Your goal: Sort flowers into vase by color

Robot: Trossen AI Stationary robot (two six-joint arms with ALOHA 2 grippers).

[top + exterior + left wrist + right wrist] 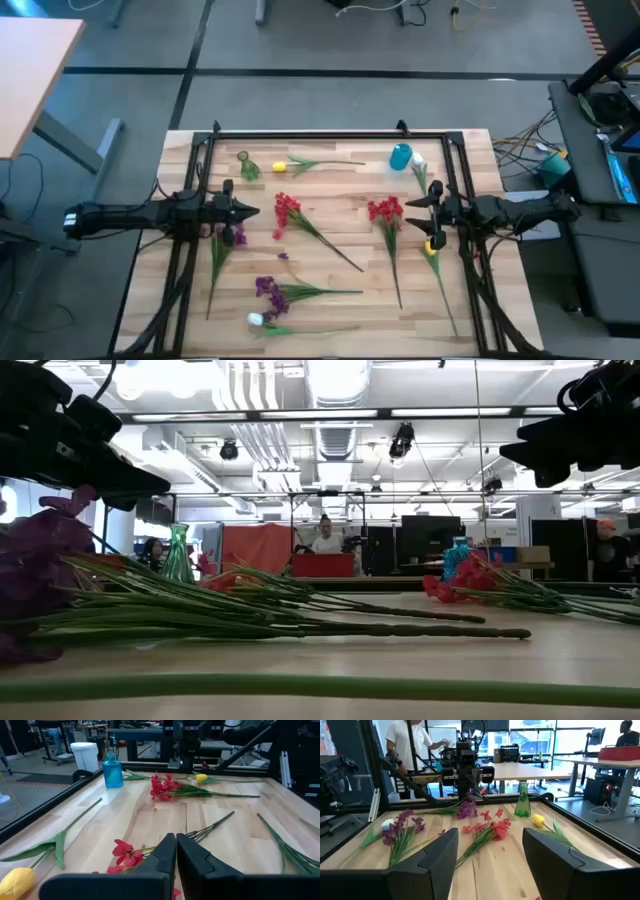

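Right pincer (pixel 432 205): open, empty, beside red flowers (pixel 385 211) near table (pixel 330 200) right edge. Left pincer (pixel 250 210): shut, empty. Advice: descend squarely astride the stems, clamp near the heads.

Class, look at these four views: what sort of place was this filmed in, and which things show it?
Probably an open-plan robotics lab or workshop: exposed ceiling ducts, office desks behind, and a wooden table fenced by a black frame.

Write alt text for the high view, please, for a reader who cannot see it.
Flowers lie scattered on a wooden table: two red, three purple, two yellow, two white. The shut left gripper and open right gripper hover at either side; a green vase and blue vase stand behind.
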